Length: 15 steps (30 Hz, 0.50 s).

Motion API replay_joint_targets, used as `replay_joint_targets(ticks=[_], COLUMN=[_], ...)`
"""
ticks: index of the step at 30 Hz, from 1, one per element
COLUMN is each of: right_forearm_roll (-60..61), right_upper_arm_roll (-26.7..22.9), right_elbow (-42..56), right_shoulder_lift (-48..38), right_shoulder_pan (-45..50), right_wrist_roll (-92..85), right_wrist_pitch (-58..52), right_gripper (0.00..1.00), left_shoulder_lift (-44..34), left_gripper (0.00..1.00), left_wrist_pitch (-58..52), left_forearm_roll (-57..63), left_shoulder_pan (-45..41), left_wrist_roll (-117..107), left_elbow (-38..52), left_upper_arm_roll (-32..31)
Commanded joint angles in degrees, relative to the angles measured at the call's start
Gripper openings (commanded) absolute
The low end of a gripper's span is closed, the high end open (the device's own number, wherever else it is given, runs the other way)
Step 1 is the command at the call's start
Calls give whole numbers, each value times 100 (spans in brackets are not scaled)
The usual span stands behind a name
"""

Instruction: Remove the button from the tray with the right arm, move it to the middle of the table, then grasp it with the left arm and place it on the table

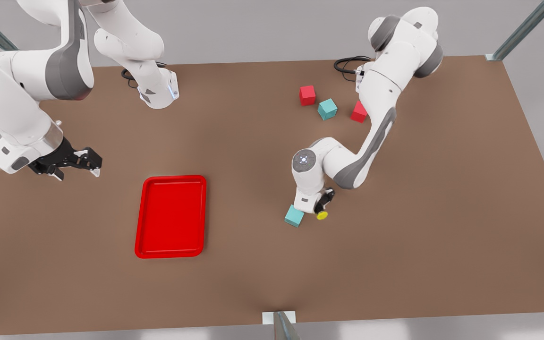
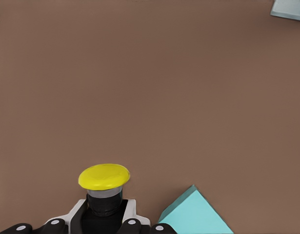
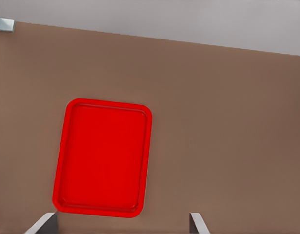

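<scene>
In the front view, the red tray lies bare at lower centre-left of the table. The right hand, at the frame's left edge, is held released above the table, apart from the tray, and is judged to be waiting. The left hand, just right of centre, is lowered to the table and clenched on the button, whose yellow cap is seen just below the fingers. A teal cube sits just beside it, toward the frame's left. Two red cubes and another teal cube lie well apart in the upper right.

In the left wrist view, the button is gripped by its dark body between the fingers at the lower edge; the near teal cube is cut off in the lower right corner.

In the right wrist view, the tray is seen below two spread fingertips, nothing between them.

The pick-up is judged just begun. On lifting, the button could be tipped or dragged if it is gripped unevenly, and the neighbouring cube could be knocked by the hand as it is lifted away. Whether the button's base touches the table cannot be told; its body is mostly hidden by the fingers.
</scene>
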Motion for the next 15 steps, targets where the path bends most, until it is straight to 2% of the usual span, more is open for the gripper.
replay_joint_targets(ticks=[1,2,5,6,9,11,12,15], right_forearm_roll=[4,4,-5,-5,-13,-13,-13,-13], right_upper_arm_roll=[10,10,89,98,142,159,159,159], right_elbow=[6,6,68,77,103,103,103,77], right_shoulder_lift=[-2,-11,-46,-64,-90,-82,-82,-55], right_shoulder_pan=[-77,-77,-77,-77,-77,-95,-95,-104], right_wrist_roll=[-39,-39,-39,-39,-39,-39,-39,-39], right_wrist_pitch=[-4,-4,-127,-145,-233,-215,-224,-189], right_gripper=[100,100,100,100,100,100,100,100], left_shoulder_lift=[36,45,19,45,115,554,713,1240], left_gripper=[43,43,43,43,43,43,43,43], left_wrist_pitch=[-81,-72,-301,-564,-1522,-1593,-1602,-2225], left_forearm_roll=[413,369,387,378,-105,-860,-1142,-1213], left_shoulder_pan=[-595,-956,-1052,-1386,-2774,-3863,-4190,-4384], left_wrist_roll=[-4393,-4612,-5280,-5658,-6142,-6195,-6221,-6449], left_elbow=[9,1,-8,-8,1,27,45,431], left_upper_arm_roll=[739,1232,1285,1530,2673,3841,4202,4335])
